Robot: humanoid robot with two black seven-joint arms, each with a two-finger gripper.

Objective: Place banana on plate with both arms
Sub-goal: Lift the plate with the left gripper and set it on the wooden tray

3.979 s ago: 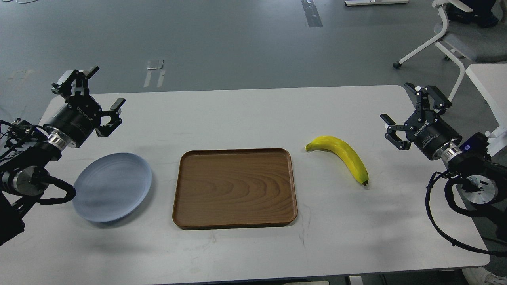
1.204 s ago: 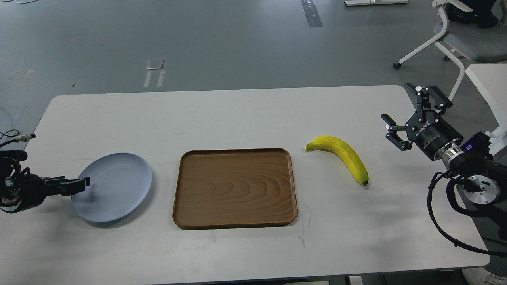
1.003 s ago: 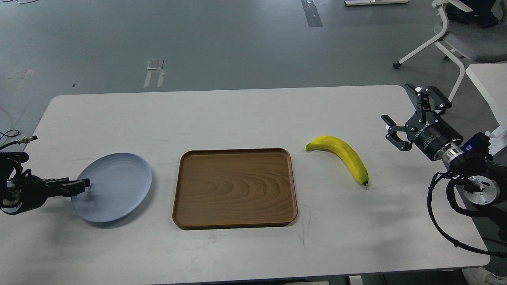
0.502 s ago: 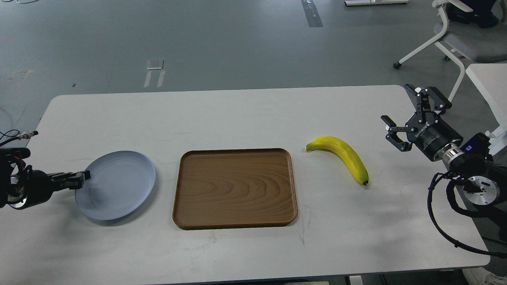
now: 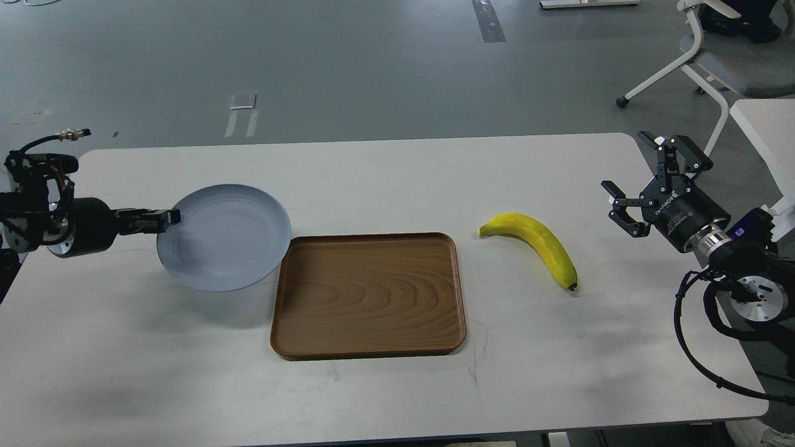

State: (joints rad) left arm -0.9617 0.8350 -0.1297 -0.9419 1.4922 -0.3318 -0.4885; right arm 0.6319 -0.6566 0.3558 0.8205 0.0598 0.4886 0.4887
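Observation:
The pale blue-grey plate point(image 5: 225, 237) hangs above the table, tilted, its right rim over the tray's left corner. My left gripper point(image 5: 169, 217) comes in slanting down from the left and is shut on the plate's left rim. The yellow banana point(image 5: 538, 244) lies on the table right of the tray, stem end to the left, dark tip toward the front. My right gripper point(image 5: 646, 177) is open and empty, hovering to the right of the banana, apart from it.
A brown wood-grain tray point(image 5: 368, 294) lies at the table's middle. The white table point(image 5: 397, 385) ends close behind my right gripper. A white chair point(image 5: 714, 56) and a second white table point(image 5: 767, 133) stand at the back right.

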